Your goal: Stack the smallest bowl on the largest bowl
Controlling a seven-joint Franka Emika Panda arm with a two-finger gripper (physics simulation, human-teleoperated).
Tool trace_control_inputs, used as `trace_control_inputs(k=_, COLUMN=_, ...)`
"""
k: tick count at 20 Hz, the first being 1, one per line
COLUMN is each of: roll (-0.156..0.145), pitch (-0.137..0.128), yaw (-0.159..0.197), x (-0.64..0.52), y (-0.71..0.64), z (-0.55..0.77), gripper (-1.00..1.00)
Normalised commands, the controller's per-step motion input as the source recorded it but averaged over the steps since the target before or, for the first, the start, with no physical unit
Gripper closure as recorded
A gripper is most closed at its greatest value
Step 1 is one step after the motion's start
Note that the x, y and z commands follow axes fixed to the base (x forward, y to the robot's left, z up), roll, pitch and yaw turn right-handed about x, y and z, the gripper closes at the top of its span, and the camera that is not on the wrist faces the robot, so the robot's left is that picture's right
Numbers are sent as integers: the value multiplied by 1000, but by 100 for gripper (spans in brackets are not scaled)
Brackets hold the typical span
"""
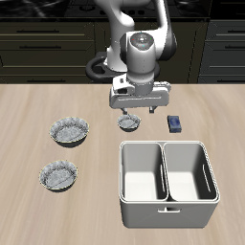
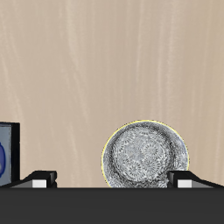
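From the exterior view, I'm hanging the claw (image 1: 130,116) right above the smallest bowl (image 1: 128,122), which is sitting on the table (image 1: 29,134) near the middle, just behind the white two-compartment bin (image 1: 167,184). A small blue box (image 1: 176,122) is lying beside it. The two wider bowls are sitting well apart from it toward the other side; the one farther back (image 1: 70,131) is looking like the largest bowl to me, the one nearer the front edge (image 1: 58,176) a touch smaller, though it's a close call.

Switching to the wrist view, I'm seeing the smallest bowl (image 2: 145,155) sitting between my two fingertips (image 2: 39,178), the claw (image 2: 115,179) spread wide and holding nothing. The bowl is sitting closer to one finger than the other, so I'm thinking a small sideways nudge is worth making first. Then I'm wanting to drop straight down so one finger goes inside the rim and one outside, pinching the wall rather than spanning the whole bowl. The blue box edge (image 2: 7,155) is showing nearby, so I'm keeping clear of it.
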Motion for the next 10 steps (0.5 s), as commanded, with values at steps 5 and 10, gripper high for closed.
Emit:
trace_control_inputs(k=5, roll=10, pitch=27, yaw=0, x=-15, y=56, z=-166, gripper=-100)
trace_control_inputs(k=10, roll=6, pitch=48, yaw=-2, x=31, y=4, z=-208, gripper=-100)
